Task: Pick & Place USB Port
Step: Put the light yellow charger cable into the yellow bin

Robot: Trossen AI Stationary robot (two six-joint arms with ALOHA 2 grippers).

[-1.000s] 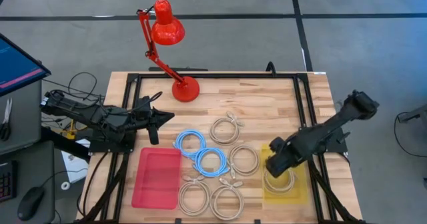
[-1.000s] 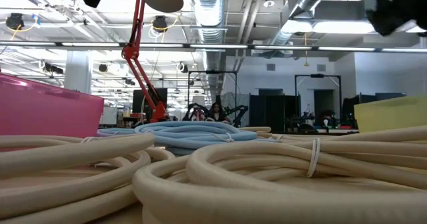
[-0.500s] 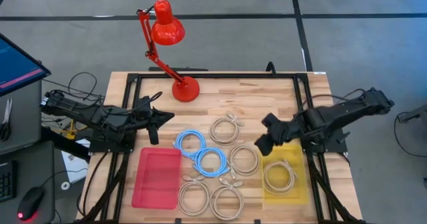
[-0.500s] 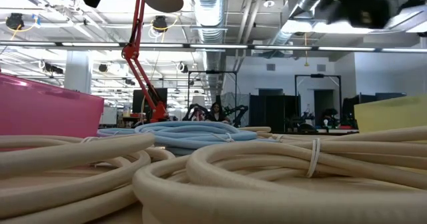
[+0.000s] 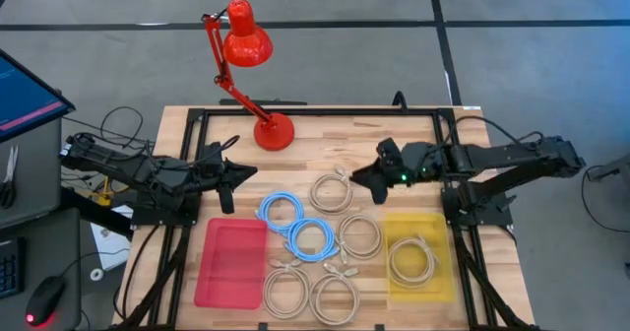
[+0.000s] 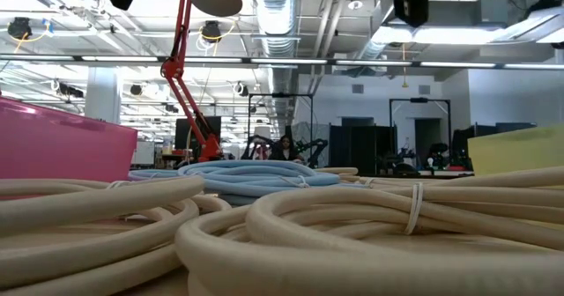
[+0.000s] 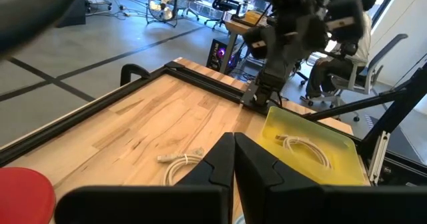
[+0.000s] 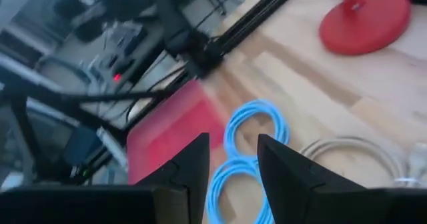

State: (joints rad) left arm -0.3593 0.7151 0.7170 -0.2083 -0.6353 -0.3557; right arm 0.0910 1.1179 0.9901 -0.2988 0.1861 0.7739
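pale plank table (image 5: 404,134), glossy red lamp (image 5: 246,45); right gripper (image 5: 366,175) parted, empty, over beige coil (image 5: 332,191); left gripper (image 5: 244,173) closed

Right gripper (image 5: 366,173) was extended over the wooden table (image 5: 413,134), fingers parted with nothing between them. A cream cable coil (image 5: 333,191) lay just ahead of and below the fingertips, not touching. Two blue cable coils (image 5: 297,225) lay farther out beyond it. Behind the fingers, toward the arm's side, a yellow tray (image 5: 421,256) held one cream coil (image 5: 411,260). Left gripper (image 5: 248,173) rested at the table's opposite edge, fingers closed together, empty. A pink tray (image 5: 230,262) sat near those fingers, the red lamp (image 5: 258,95) base just beyond them. Further cream coils (image 5: 335,297) lay well apart from both.
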